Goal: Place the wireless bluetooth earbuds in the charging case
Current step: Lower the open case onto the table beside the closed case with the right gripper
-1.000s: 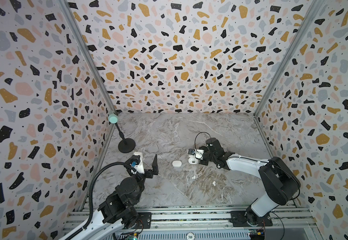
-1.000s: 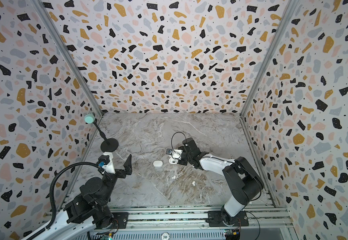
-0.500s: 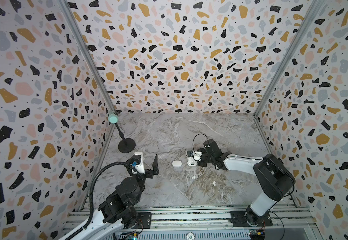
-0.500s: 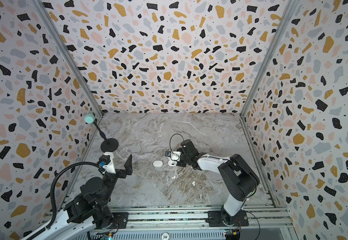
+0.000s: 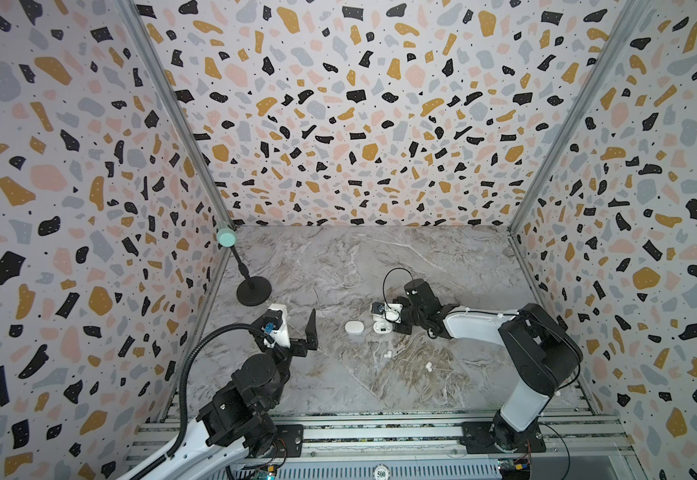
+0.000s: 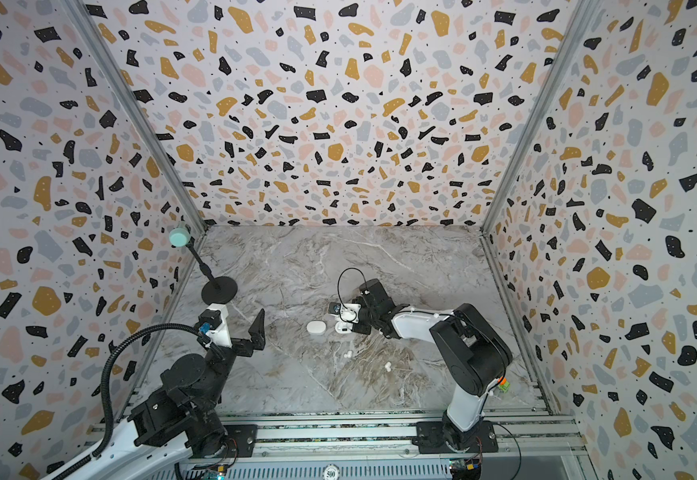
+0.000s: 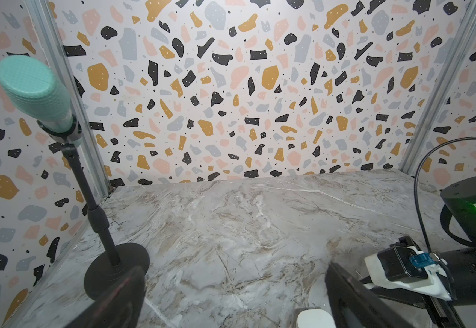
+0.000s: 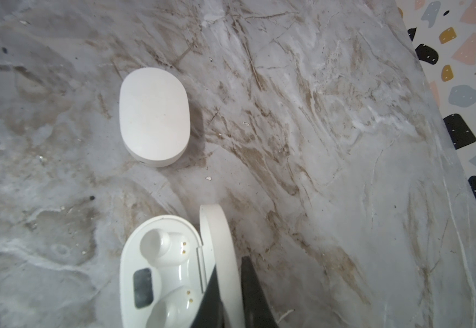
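An open white charging case (image 8: 160, 269) lies on the marble table, both sockets empty. Its raised lid (image 8: 219, 241) stands between the black fingers of my right gripper (image 8: 231, 272), which is shut on it. In both top views this case (image 5: 382, 326) (image 6: 343, 327) sits mid-table under the right wrist. Two tiny white earbuds (image 5: 387, 354) (image 5: 428, 366) lie loose nearer the front, again in a top view as earbuds (image 6: 348, 354) (image 6: 387, 366). My left gripper (image 5: 296, 328) (image 7: 236, 301) hangs open and holds nothing, left of the cases.
A second white case (image 5: 354, 327) (image 8: 154, 116), closed, lies just left of the open one and shows by the left gripper (image 7: 314, 318). A black microphone stand (image 5: 254, 291) (image 7: 116, 264) with a mint head stands at the back left. Terrazzo walls enclose three sides.
The right arm has shifted slightly to the left, its gripper staying shut on the case lid. The left arm has not moved.
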